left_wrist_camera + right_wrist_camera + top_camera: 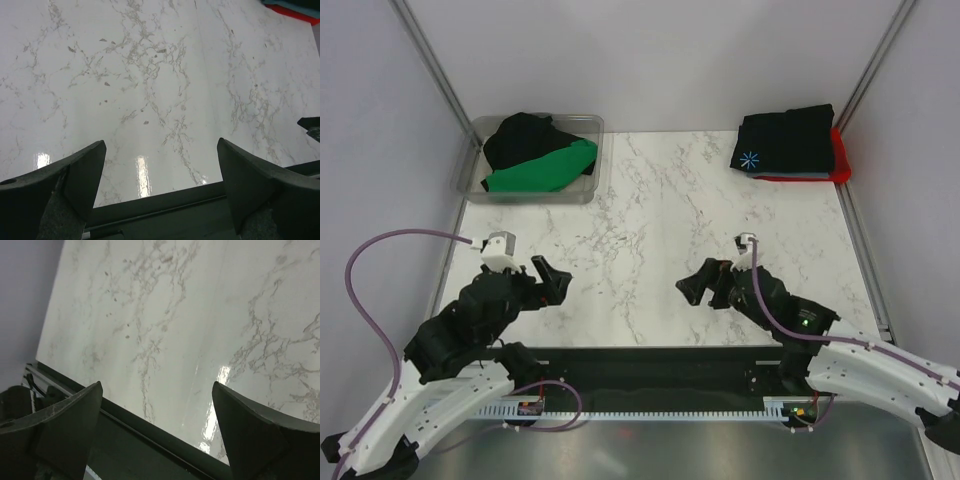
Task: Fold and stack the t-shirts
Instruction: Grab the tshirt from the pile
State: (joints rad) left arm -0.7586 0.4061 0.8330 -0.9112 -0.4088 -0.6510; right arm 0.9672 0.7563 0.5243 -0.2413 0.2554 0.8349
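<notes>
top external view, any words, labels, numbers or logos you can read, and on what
No readable text in any view.
Black t-shirt: only a blue-white starburst print, no letters.
Small coloured part on the front rail: too small to read any marking.

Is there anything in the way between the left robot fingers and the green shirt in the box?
Only the box itself. The table between the left fingers and the clear box is bare, but the green shirt lies inside, so the arm would likely reach over its near wall.
</notes>
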